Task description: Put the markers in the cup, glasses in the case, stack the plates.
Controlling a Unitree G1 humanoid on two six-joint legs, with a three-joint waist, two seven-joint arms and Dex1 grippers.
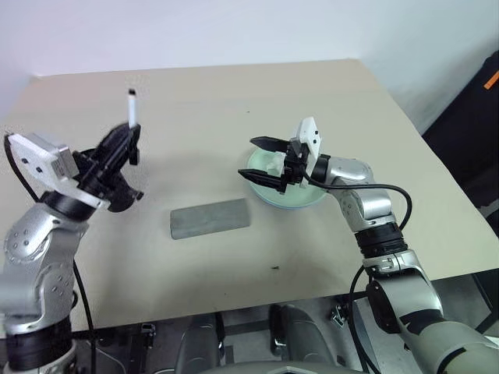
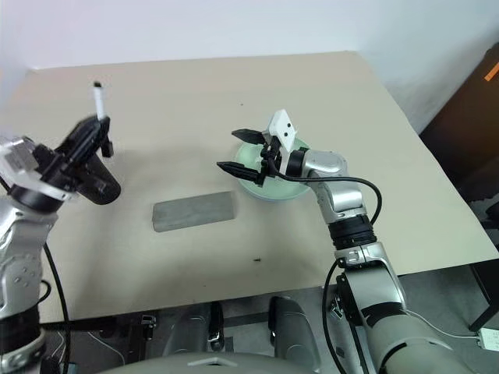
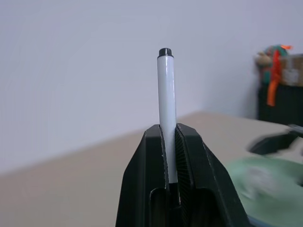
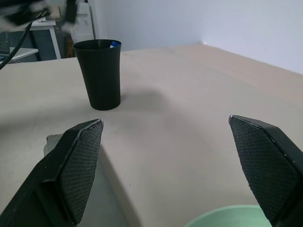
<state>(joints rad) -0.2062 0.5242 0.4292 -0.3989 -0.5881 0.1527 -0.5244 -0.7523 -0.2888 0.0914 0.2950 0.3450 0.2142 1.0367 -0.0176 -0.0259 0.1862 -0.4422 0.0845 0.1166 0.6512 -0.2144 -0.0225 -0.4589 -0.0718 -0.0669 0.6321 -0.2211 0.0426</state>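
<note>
No text, label, brand, number or sign can be read anywhere in these views. The white marker carries no legible print on its barrel, the black cup is plain, and the grey case and the mint green plate bear no markings that can be made out. The beige table is likewise bare of any writing.

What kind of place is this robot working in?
Probably a lab or test room set up for tidying practice: a plain beige table against a bare white wall, holding a grey case, a mint green plate and a black cup.
</note>
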